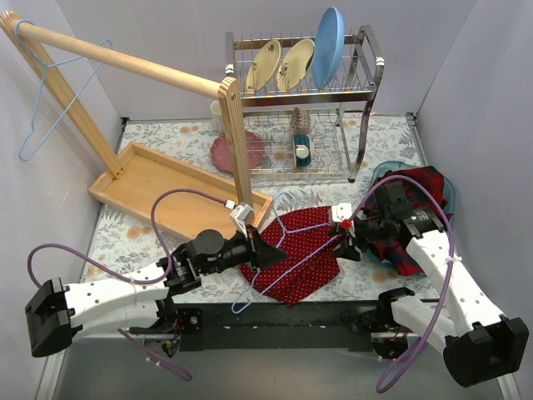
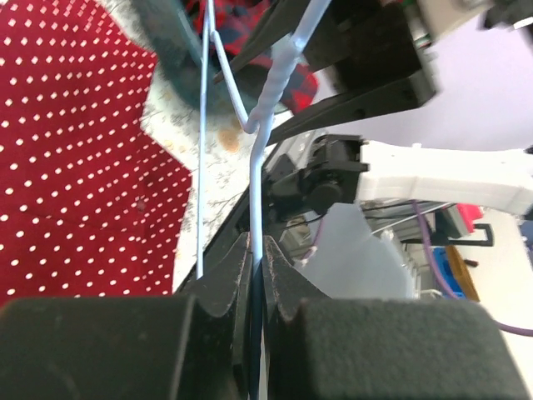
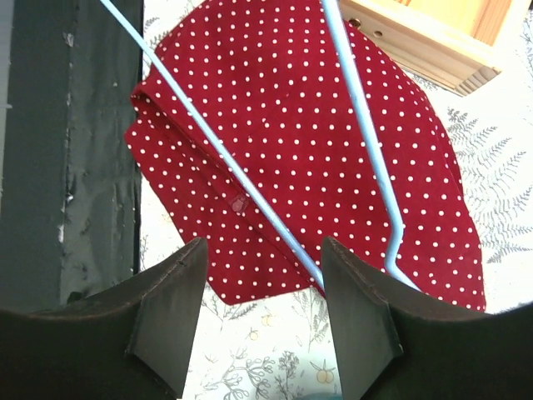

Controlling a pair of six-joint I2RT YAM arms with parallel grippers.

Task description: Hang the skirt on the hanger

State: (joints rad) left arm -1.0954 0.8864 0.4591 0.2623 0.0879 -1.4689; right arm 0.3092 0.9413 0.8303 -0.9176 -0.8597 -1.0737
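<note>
Just in front of the wooden tray [image 1: 141, 179], the skirt [image 1: 300, 267] is spread flat on the counter [image 1: 125, 237], its long axis running diagonally away from the tray. A blue hanger [image 2: 256, 200] is held in the air above it, its wire clenched in the left claw [image 1: 265, 250], which is stretched in well above the counter. The right claw [image 1: 344, 243] is released and angled down at the skirt's far side.

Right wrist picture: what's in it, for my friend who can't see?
A thin pale blue wire hanger crosses over a small red fabric skirt with white polka dots, on a leaf-patterned tablecloth. At the bottom, the black jaws of the right gripper stand open, one hanger wire running between them.
</note>
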